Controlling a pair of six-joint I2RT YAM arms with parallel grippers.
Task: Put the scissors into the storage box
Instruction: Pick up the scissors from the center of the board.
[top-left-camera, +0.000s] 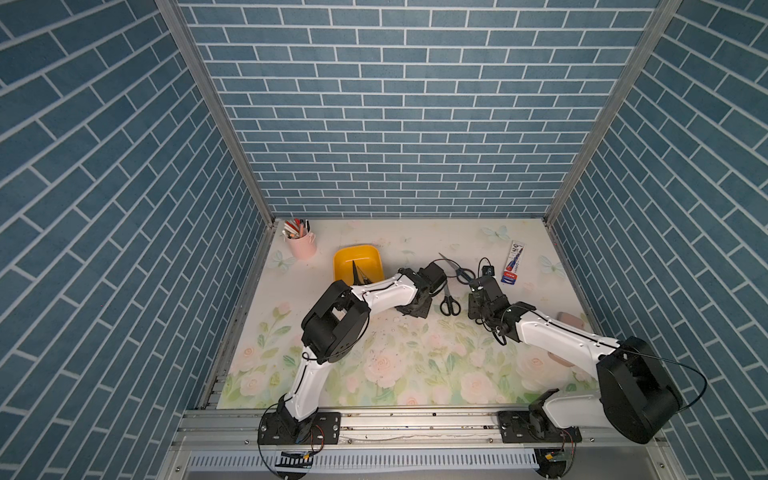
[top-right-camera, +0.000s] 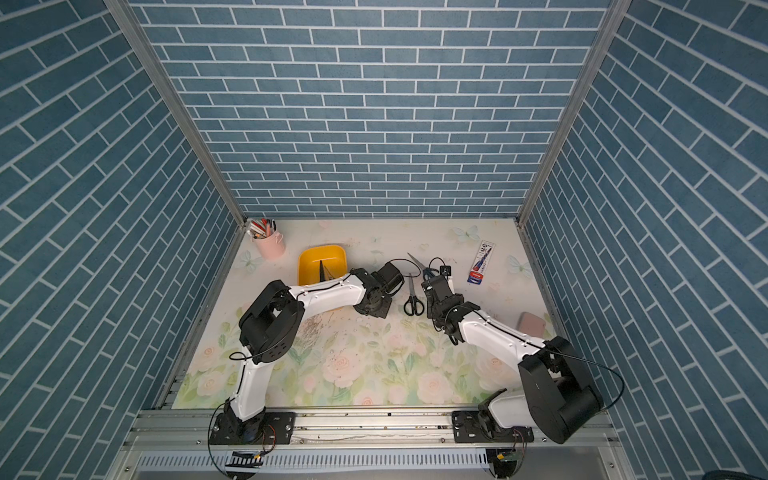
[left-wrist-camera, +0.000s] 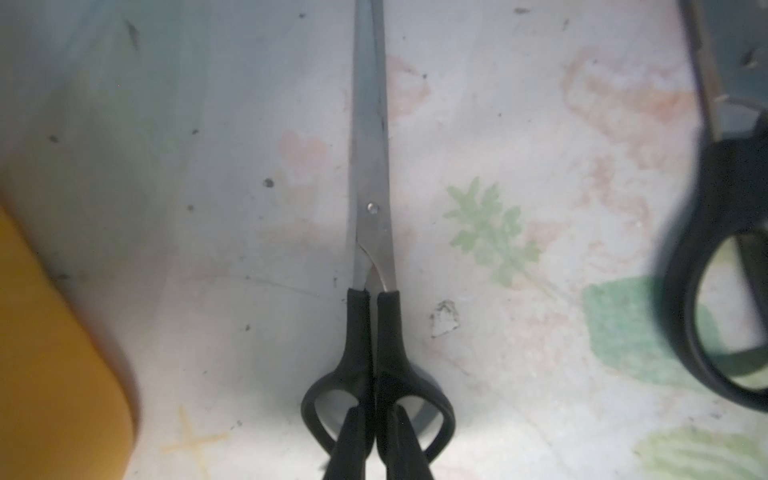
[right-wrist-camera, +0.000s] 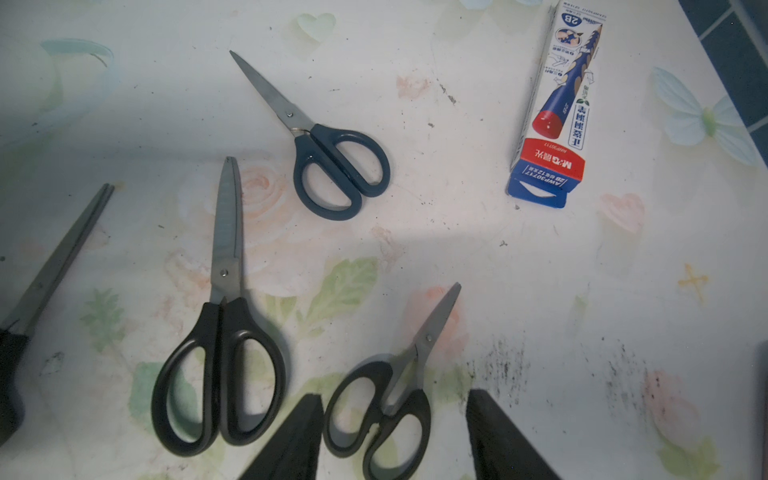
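Your left pincer (left-wrist-camera: 376, 436) is clamped on the slim black-handled scissors (left-wrist-camera: 371, 166). Its fingertips (left-wrist-camera: 353, 440) pinch the two handle shanks together where the loops meet. That pair lies near the yellow storage box (left-wrist-camera: 50, 353), blades closed and pointing away from the pincer, apparently flat on the desk (left-wrist-camera: 540, 104).

Treat these scissors as rigid steel with a long blade end. Held this far back, the tip will likely droop or swing, and the smooth plastic may slip, so lift slowly and keep them level.

Your right pincer (right-wrist-camera: 392, 397) stands open astride the small black-handled scissors (right-wrist-camera: 399, 382), with no contact that I can see. Farther from the storage box lie the large black-handled scissors (right-wrist-camera: 220, 365) and the dark blue-handled scissors (right-wrist-camera: 338, 172). At least one dark pair (top-left-camera: 358, 274) already sits inside the storage box.
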